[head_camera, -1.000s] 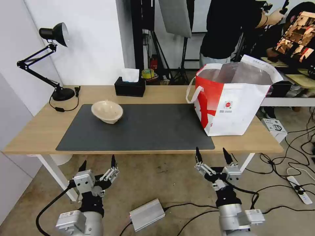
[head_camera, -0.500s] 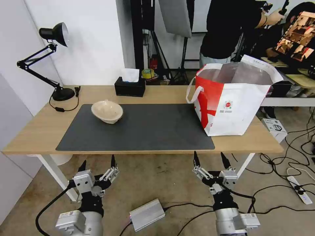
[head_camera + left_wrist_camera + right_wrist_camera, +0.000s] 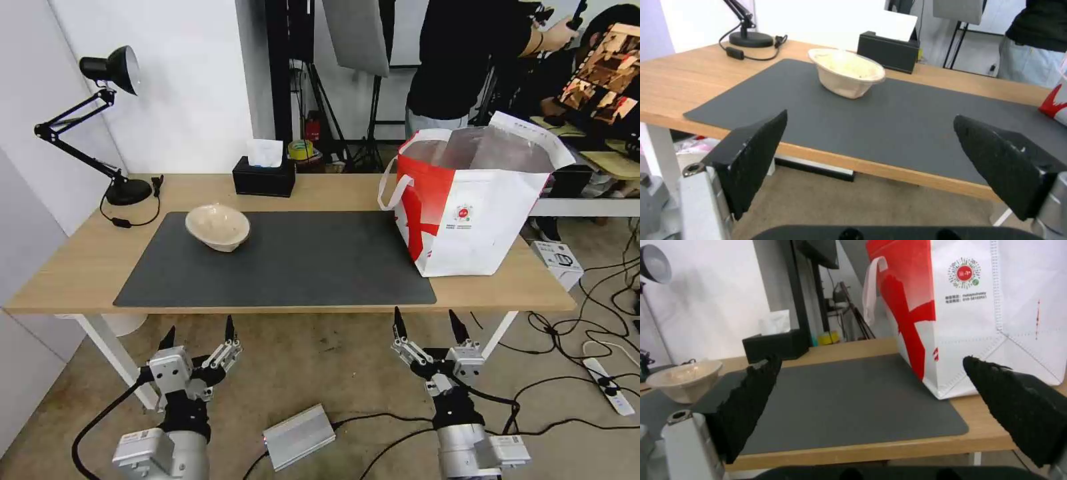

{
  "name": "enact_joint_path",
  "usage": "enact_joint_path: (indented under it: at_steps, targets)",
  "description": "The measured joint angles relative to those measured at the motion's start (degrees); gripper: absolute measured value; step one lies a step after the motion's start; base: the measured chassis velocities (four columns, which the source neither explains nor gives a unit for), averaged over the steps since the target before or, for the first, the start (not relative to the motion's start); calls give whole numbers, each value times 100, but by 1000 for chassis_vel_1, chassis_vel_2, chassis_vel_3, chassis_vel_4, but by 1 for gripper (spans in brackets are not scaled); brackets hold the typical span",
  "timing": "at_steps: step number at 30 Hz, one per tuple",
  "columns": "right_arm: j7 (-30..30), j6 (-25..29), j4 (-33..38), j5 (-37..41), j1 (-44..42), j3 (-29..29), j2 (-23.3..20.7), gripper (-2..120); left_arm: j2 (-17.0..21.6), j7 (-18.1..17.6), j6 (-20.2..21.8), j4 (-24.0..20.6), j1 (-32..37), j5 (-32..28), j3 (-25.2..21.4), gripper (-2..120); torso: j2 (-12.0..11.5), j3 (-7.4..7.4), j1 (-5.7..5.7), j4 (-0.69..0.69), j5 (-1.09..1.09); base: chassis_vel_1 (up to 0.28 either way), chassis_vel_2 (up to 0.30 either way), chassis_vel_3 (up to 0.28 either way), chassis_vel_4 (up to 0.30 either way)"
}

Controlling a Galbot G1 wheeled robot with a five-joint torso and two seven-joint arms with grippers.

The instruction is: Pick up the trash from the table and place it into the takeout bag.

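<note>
A beige paper-pulp bowl (image 3: 218, 227) of trash sits tilted on the dark grey mat (image 3: 287, 267) at the table's (image 3: 67, 267) left part; it also appears as the bowl (image 3: 847, 72) and the bowl (image 3: 683, 380) in the wrist views. The white and red takeout bag (image 3: 470, 203) stands open at the right end, seen close as the bag (image 3: 978, 306). My left gripper (image 3: 198, 331) is open in front of the table's front edge, left of centre. My right gripper (image 3: 429, 324) is open too, low in front of the bag.
A black tissue box (image 3: 264, 175) stands at the table's back edge. A black desk lamp (image 3: 100, 120) with its cable is at the back left. A silver box (image 3: 299, 437) and cables lie on the floor between my arms. A person stands behind the bag.
My right gripper has drifted slightly left and lower. The left arm, the bowl and the bag have not moved.
</note>
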Motion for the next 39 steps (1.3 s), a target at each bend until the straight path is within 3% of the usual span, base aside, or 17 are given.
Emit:
enact_joint_path:
  at_steps: [11, 19, 23, 25, 28, 31, 36, 37, 39]
  targets:
    - [0, 0, 5, 5, 4, 5, -4, 100, 120, -44, 8, 0, -107, -389, -93, 100, 0, 0, 0, 0, 0, 0, 0, 0, 0]
    - [-1, 0, 6, 9, 7, 6, -4, 100, 254, -148, 16, 0, -318, -1431, -125, 100, 0, 0, 0, 0, 0, 0, 0, 0, 0]
    - [-1, 0, 7, 11, 7, 6, -4, 100, 347, -194, -54, 0, -612, -2284, -302, 100, 0, 0, 0, 0, 0, 0, 0, 0, 0]
    - [-1, 0, 6, 11, 7, 6, -4, 100, 354, -201, -56, 0, -629, -2321, -316, 100, 0, 0, 0, 0, 0, 0, 0, 0, 0]
    - [-2, -1, 7, 12, 7, 6, -4, 100, 515, -341, -107, 0, -879, -3212, -445, 100, 0, 0, 0, 0, 0, 0, 0, 0, 0]
    - [-2, -1, 6, 12, 7, 6, -4, 100, 540, -399, -153, 0, -968, -3625, -449, 100, 0, 0, 0, 0, 0, 0, 0, 0, 0]
    - [-4, -1, 7, 12, 7, 6, -4, 100, 565, -731, -106, 0, -1401, -4845, -601, 100, 0, 0, 0, 1, 0, 0, 0, 0, 0]
    - [-4, -1, 7, 12, 7, 6, -4, 100, 565, -731, -106, 0, -1401, -4845, -601, 100, 0, 0, 0, 1, 0, 0, 0, 0, 0]
    - [-4, -1, 7, 12, 7, 6, -4, 100, 617, -1048, 39, 0, -1702, -5578, -716, 100, 0, 0, 0, 0, 0, 0, 0, 0, 0]
